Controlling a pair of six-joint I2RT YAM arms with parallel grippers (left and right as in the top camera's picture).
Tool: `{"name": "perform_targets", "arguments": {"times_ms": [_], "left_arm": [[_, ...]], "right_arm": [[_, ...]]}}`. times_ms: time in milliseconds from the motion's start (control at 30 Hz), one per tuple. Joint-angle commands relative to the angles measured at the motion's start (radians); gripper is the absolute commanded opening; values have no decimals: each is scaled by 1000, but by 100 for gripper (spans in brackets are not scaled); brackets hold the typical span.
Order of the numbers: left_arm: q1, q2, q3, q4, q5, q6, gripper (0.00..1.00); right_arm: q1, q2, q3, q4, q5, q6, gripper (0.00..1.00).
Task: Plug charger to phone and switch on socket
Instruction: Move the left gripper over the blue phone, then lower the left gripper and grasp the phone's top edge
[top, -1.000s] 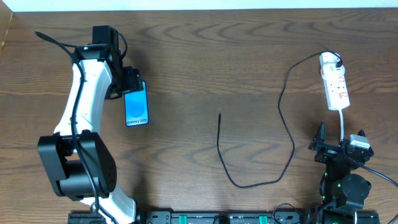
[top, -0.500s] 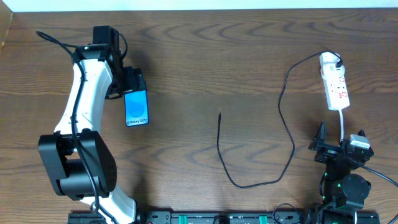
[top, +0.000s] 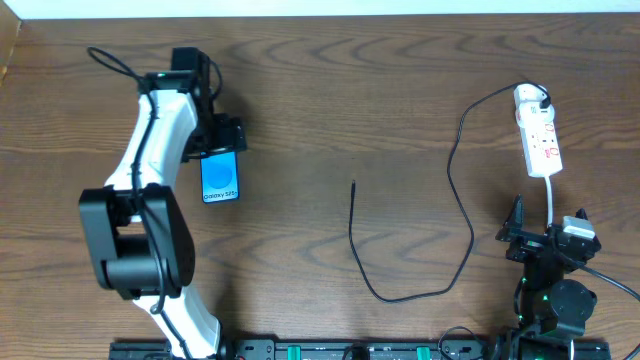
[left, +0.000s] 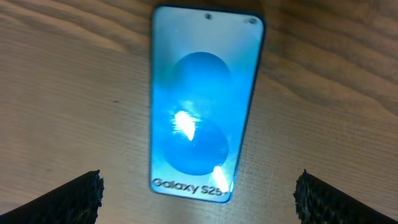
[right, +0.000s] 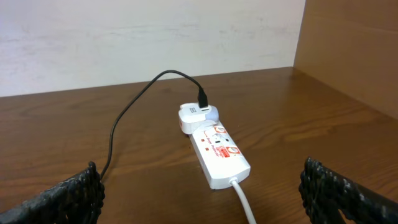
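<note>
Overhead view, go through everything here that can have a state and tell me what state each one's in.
phone: screen lit, lying flat, nothing plugged in.
charger: one end plugged in at the socket, tip lying loose, away from the phone.
socket: charger plugged in; switch position cannot be told.
left gripper: open, over the phone's top end, holding nothing.
right gripper: open, empty, facing the socket.

Overhead straight down; left wrist close above phone (left: 202, 106), right low toward socket (right: 221, 154).
</note>
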Motion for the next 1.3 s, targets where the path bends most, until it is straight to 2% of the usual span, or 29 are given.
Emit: {"name": "perform_targets", "arguments": {"times_ms": [0, 233, 500, 733, 1000, 1267], "left_arm": [[-18, 63, -1, 8, -3, 2, 98], [5, 151, -1, 30, -6, -21, 98], [40, 158, -1, 54, 5, -21, 98], [41, 158, -1, 83, 125, 10, 98], [41, 158, -2, 78, 121, 9, 98], [42, 158, -19, 80, 46, 9, 98]], "right_arm": [[6, -3, -1, -4, -2, -11, 99], [6, -3, -1, -4, -2, -11, 99], [6, -3, -1, -4, -2, -11, 99], [6, -3, -1, -4, -2, -11, 99], [6, -3, -1, -4, -2, -11, 99], [6, -3, -1, -4, -2, -11, 99]]}}
